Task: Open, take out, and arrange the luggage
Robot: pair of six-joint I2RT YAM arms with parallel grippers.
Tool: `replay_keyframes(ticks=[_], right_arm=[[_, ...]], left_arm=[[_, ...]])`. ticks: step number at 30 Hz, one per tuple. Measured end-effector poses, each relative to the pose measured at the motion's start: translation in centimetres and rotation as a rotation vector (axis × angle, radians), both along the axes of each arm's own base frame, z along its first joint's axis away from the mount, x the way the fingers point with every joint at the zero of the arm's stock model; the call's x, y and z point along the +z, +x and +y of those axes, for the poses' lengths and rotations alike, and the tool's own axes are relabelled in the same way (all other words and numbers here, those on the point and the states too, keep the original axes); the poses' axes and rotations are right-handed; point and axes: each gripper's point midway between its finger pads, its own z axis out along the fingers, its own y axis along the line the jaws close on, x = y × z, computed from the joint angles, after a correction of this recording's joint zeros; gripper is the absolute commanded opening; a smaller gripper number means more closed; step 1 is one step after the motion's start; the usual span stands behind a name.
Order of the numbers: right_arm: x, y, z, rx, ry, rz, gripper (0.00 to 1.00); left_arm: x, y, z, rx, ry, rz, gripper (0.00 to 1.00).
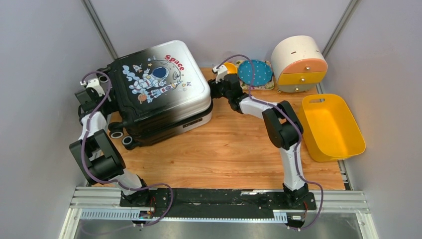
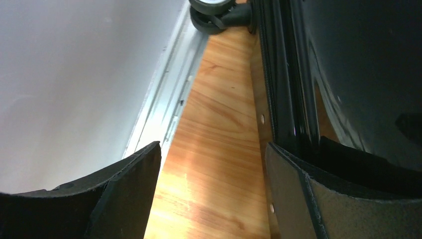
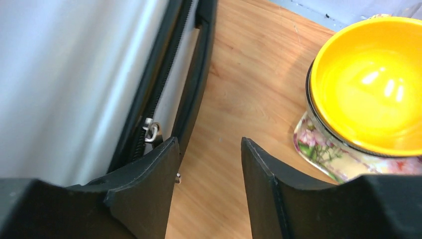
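Top external: luggage reads "Space"; left pincer spread; right pincer seemingly spread

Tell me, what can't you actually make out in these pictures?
- Inside the luggage: top view, its closed lid hides the contents.
- Zipper pull: right wrist view, partly behind a finger; too small from above.
- Yellow bowl: right wrist view, cut off by the right edge; from above, the right arm covers most of it.
- Drawer box contents: top view, drawers closed.
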Motion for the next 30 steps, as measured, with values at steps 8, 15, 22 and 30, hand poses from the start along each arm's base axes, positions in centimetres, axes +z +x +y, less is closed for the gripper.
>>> replay_keyframes(ticks=[8,15,22,30], right_arm=[[0.4,-5.5,-1.9,0.113,-0.068,-0.024,0.54],[0.4,-9.1,-2.0,0.199,-0.116,-0.016,0.54],[-0.2,-11.9,0.6,0.303,-0.124,0.020,0.54],[-0.3,-18.5,6.1,0.538,-0.077,0.068,0.55]], left_arm=[[0.7,-0.7,-2.9,-0.208,0.029,-0.012,0.88],[2.1,0.3,-1.5,-0.206,0.095,0.013,0.90],[11.7,4.7,0.5,-0.176,0.275,-0.086,0.90],[20.4,2.1,-4.4,-0.276,0.369,-0.244,0.91]])
